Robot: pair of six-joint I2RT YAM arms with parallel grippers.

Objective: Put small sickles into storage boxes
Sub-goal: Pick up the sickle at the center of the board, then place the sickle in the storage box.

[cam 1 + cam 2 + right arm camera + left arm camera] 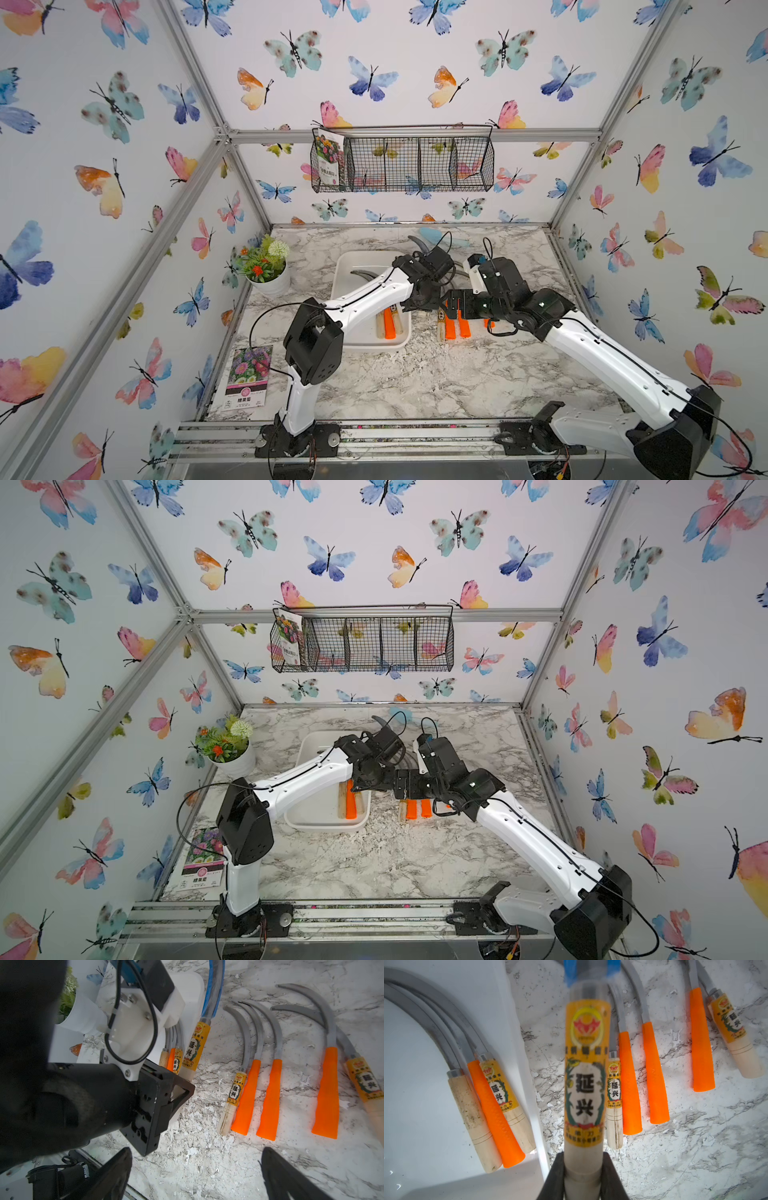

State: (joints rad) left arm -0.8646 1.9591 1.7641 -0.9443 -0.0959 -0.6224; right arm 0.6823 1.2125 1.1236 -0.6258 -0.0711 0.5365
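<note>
Pale wood under a gold label: one small sickle point(583, 1076) is clamped by its near handle end in the left claw point(582, 1180), blade pointing far, hanging above the bench point(675, 1157) just right of the white tray point(421, 1136). Its long axis runs near-to-far, parallel to the three sickles point(494, 1113) lying in the tray, so I judge a short shift left and a lowering would seat it. The right claw point(197, 1167), spread wide and empty, hovers near the handles of five sickles point(270, 1095) on the bench further right.

Orange-handled sickles point(630, 1084): four. Wooden-handled sickles point(583, 1084): five, seemingly. White tray point(425, 1157): one. Seed packets point(247, 376): two. Wire basket point(436, 166): one.
</note>
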